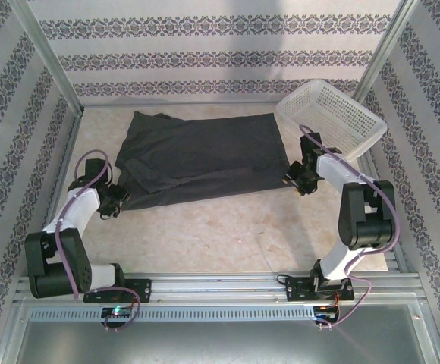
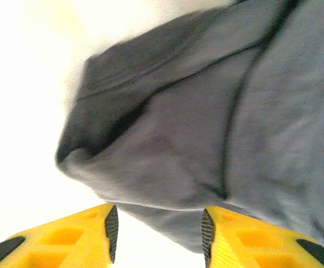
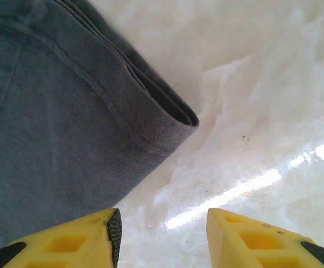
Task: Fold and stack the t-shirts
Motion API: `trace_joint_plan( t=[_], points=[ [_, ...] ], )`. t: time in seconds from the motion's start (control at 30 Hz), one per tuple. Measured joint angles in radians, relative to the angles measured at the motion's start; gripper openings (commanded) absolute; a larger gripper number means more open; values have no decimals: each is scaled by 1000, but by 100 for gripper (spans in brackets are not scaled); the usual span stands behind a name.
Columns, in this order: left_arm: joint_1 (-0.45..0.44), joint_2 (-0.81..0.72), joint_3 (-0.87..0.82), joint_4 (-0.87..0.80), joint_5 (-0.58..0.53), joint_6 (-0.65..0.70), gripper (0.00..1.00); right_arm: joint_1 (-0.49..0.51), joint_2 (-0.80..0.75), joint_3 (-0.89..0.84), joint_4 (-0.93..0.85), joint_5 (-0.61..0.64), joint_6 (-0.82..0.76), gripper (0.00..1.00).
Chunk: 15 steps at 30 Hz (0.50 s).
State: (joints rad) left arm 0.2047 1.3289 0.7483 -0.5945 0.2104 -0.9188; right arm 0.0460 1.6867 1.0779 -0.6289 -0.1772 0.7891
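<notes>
Pale marbled surface (image 1: 220,227) carried one dark charcoal-grey soft cloth t-shirt (image 1: 205,155), spread roughly flat toward the far side, its left part rumpled and doubled over. Limp and light, it would probably sag and drag rather than hold shape — best pinched at hems and corners, where the cloth is doubled. The left gripper (image 2: 159,223) sat spread at the bunched left edge; the right gripper (image 3: 162,223) — also spread, empty — by the near right hem corner. A white plastic mesh basket (image 1: 334,114) stood at the far right.

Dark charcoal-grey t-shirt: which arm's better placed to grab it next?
Left, probably: the dark charcoal-grey cloth t-shirt edge lies between its open jaws; the right jaws, open, face the pale table, shirt corner off to the side.
</notes>
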Motion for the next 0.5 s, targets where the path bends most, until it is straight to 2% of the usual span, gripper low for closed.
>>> trace_joint_plan(
  t=[0.13,0.33,0.5],
  points=[
    [32,47,-11,3,0,-14,33,-5,47,0,40,-13,0,43],
    [34,93,-9,35,-1,-17,40,-5,89,14,42,-15,0,43],
    [34,184,25,48,6,-5,39,-11,119,43,39,-14,0,42]
  ],
)
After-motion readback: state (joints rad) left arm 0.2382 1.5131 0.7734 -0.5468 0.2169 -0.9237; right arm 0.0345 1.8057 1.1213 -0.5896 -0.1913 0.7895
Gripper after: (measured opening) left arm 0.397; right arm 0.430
